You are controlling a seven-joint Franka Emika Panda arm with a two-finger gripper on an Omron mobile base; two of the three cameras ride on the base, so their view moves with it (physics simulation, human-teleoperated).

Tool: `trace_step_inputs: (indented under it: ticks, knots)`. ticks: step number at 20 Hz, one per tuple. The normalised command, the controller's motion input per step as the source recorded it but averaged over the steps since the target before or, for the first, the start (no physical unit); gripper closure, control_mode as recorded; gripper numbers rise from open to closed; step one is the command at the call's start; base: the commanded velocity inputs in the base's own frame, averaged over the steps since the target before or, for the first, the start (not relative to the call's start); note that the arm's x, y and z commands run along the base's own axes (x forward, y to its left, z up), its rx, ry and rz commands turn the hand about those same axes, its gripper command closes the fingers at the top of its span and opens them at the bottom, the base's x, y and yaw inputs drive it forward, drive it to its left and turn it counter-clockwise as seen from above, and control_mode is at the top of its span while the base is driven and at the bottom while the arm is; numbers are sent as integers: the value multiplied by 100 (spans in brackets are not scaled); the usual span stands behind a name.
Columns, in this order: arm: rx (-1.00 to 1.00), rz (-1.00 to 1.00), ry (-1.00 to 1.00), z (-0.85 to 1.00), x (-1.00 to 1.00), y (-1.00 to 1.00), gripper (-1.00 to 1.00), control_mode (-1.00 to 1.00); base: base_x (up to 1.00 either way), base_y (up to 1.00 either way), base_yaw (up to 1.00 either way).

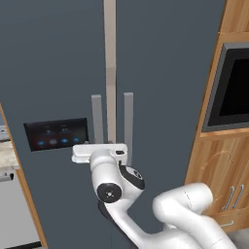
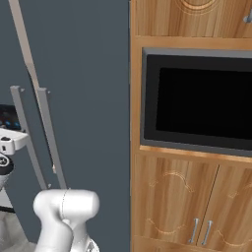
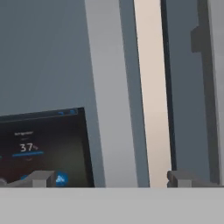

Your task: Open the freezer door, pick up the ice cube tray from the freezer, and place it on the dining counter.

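Observation:
The freezer door (image 1: 53, 73) is the dark slate door with a black display panel (image 1: 56, 133) lit blue, and it stands closed. Its long grey handle (image 1: 97, 119) runs upright beside the pale seam between the two doors. My white hand (image 1: 99, 151) is level with the handle's middle, right in front of it. In the hand view my gripper (image 3: 111, 179) is open, and the handle (image 3: 109, 87) stands between the two fingertips (image 3: 41, 178) without being touched. The panel (image 3: 43, 153) is at the lower left. The ice cube tray is hidden behind the closed door. The dining counter is out of view.
The plain dark door (image 1: 165, 73) with its own handle (image 1: 128, 121) is to the right of the seam. A wooden cabinet with a black built-in oven (image 2: 197, 98) stands further right, with cupboard doors (image 2: 197, 206) below. A pale counter edge (image 1: 5, 155) shows at the far left.

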Motion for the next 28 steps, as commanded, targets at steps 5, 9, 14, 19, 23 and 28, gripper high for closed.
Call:
trace_step_inputs:
  ticks: [5, 9, 14, 19, 23, 28]
  knots:
    - [0, 0, 0, 0, 33, 1, -100, -100, 0, 0, 0]
    - [0, 0, 0, 0, 30, 0, -100, -100, 0, 0, 0]
    - [0, 0, 0, -1, 28, 0, -100, -100, 0, 0, 0]
    - [0, 0, 0, -2, 28, 0, -100, -100, 0, 0, 0]
    - [0, 0, 0, -5, 32, 0, -100, -100, 0, 0, 0]
    - [0, 0, 0, -2, 10, 0, 100, -100, 0, 0, 0]
